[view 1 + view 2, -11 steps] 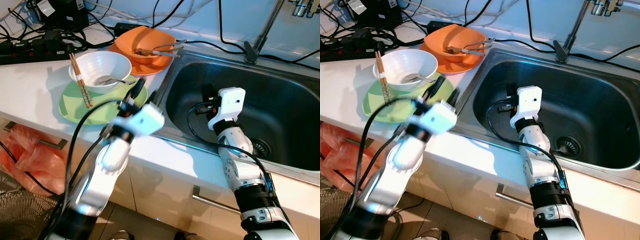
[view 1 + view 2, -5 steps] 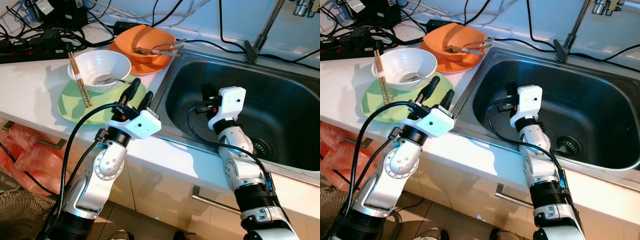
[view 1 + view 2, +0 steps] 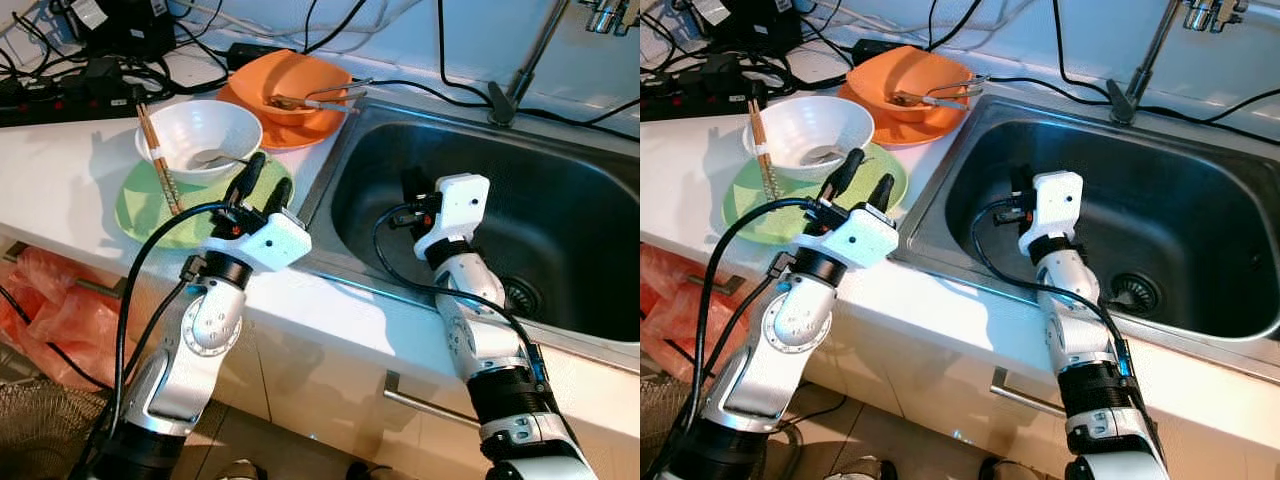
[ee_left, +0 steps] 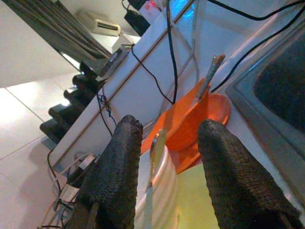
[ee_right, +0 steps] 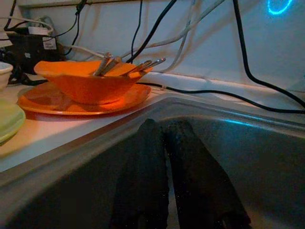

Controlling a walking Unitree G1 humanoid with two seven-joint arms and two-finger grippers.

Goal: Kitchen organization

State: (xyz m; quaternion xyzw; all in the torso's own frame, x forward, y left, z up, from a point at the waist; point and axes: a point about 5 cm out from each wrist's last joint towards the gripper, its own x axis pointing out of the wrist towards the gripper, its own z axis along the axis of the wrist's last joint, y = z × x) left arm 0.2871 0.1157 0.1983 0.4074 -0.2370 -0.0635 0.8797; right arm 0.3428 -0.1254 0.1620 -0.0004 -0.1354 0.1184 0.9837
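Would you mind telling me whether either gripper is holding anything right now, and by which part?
Nothing is held. The left gripper is open above the green plate; the right gripper is shut, empty, above the sink.

- Bench [image 3: 70, 180] strip left of green plate [image 3: 140, 205] lay bare, passable.
- White bowl [image 3: 195, 135] with chopsticks [image 3: 160, 160] sat just ahead of left tool [image 3: 262, 183], fingers parted.
- Orange bowl [image 3: 295, 85] on orange plate [image 3: 300, 130] blocked bench beside sink [image 3: 560, 230].
- Cables [image 3: 120, 70] cluttered the back.
- Sink basin roomy below right tool [image 3: 412, 187].
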